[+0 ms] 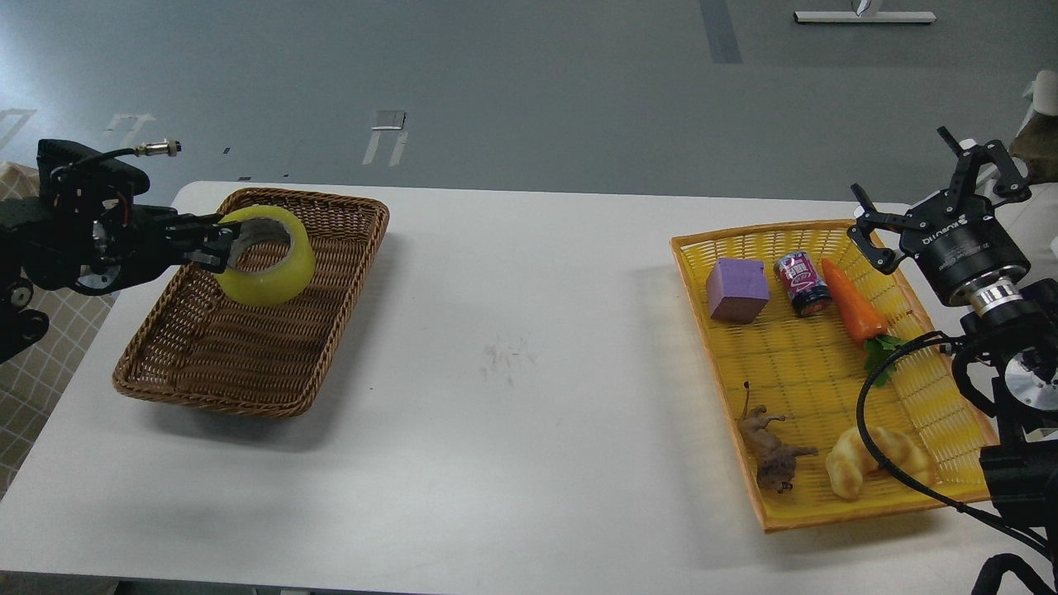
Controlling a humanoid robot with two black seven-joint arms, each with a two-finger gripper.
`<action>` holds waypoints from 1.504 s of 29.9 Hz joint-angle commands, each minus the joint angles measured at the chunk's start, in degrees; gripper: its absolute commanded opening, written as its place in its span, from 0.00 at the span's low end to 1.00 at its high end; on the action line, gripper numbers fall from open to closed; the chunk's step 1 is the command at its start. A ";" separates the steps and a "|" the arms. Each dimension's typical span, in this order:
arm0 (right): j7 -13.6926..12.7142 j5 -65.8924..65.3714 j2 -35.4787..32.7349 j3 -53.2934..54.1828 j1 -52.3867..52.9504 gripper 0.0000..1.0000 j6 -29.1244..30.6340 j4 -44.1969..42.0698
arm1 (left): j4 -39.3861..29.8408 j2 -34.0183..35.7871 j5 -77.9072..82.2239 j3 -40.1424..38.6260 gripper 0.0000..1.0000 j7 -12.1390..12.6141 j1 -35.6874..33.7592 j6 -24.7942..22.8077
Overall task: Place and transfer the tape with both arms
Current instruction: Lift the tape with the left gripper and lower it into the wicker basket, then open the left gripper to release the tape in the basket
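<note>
One tape (266, 256) in left gripper (216, 242)

floor (529, 83): grey, glossy, pale tape marks | table (512, 372): white, scuffed centre | far right: white base (864, 16)

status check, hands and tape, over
Left hand shut on tape, above brown basket. Right hand open, empty, over yellow tray. Nothing in the way.
</note>
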 commanded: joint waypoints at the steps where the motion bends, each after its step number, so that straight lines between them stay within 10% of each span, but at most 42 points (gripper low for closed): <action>1: 0.00 0.00 -0.01 0.00 0.08 1.00 0.00 -0.01 | 0.25 -0.47 -0.01 0.00 0.00 -0.56 1.60 0.79; 31: 0.00 0.00 -0.01 0.00 -0.19 1.00 0.00 -0.01 | 7.81 -3.98 -0.80 0.00 0.00 -0.65 7.50 5.01; 32: 0.00 0.00 -0.01 0.00 -0.19 1.00 0.00 -0.01 | 7.81 -3.98 -0.80 0.00 0.04 -0.65 7.50 5.01; 33: 0.00 0.00 -0.01 0.00 -0.19 1.00 0.00 -0.09 | 7.98 -4.07 -0.89 -0.08 0.34 -0.65 7.50 5.01; 35: 0.00 0.00 -0.01 0.00 -0.19 1.00 0.00 -0.09 | 7.98 -4.07 -0.89 -0.17 0.59 -0.65 7.50 5.10; 45: 0.00 0.00 -0.01 0.00 -0.19 1.00 0.00 -0.01 | 7.19 -3.81 -5.98 -0.44 0.80 -1.18 6.53 4.92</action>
